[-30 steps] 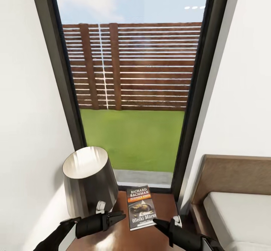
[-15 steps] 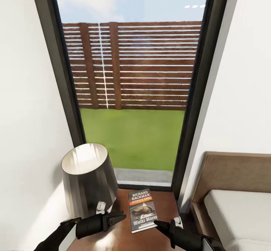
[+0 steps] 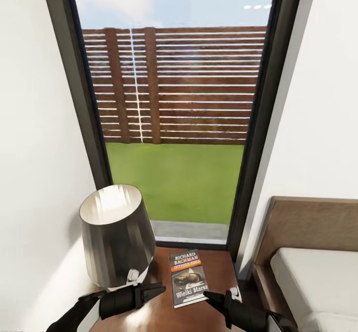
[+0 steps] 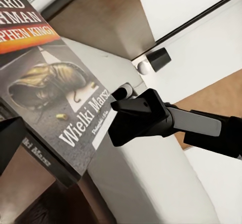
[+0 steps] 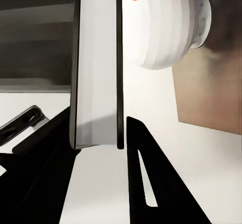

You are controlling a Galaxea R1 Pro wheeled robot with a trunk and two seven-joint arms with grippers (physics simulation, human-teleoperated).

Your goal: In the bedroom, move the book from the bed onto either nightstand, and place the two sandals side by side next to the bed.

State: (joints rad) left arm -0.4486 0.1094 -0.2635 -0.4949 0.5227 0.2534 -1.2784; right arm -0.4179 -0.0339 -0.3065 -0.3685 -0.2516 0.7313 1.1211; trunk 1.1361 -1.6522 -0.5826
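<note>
The book (image 3: 188, 277), a dark paperback with "RICHARD BACHMAN" and an orange band, lies flat and low over the nightstand (image 3: 219, 272). I cannot tell whether it rests on the wood. My right gripper (image 3: 208, 296) is shut on its near right corner. In the right wrist view the book (image 5: 98, 83) stands edge-on between the two dark fingers (image 5: 151, 183). My left gripper (image 3: 160, 287) hovers open just left of the book, holding nothing. The left wrist view shows the book cover (image 4: 55, 93) with a right finger (image 4: 138, 116) at its edge. The bed (image 3: 318, 282) is at the right. The sandals are out of view.
A lamp with a dark metallic shade (image 3: 117, 237) and white base (image 5: 161, 27) takes up the nightstand's left part, close to my left arm. A tall window (image 3: 174, 123) rises behind the nightstand. A white wall stands at the left and the brown headboard (image 3: 311, 227) at the right.
The book and my right gripper have shifted slightly right and toward me over the nightstand. The camera has tilted a little, so the lamp and headboard sit higher in the picture.
</note>
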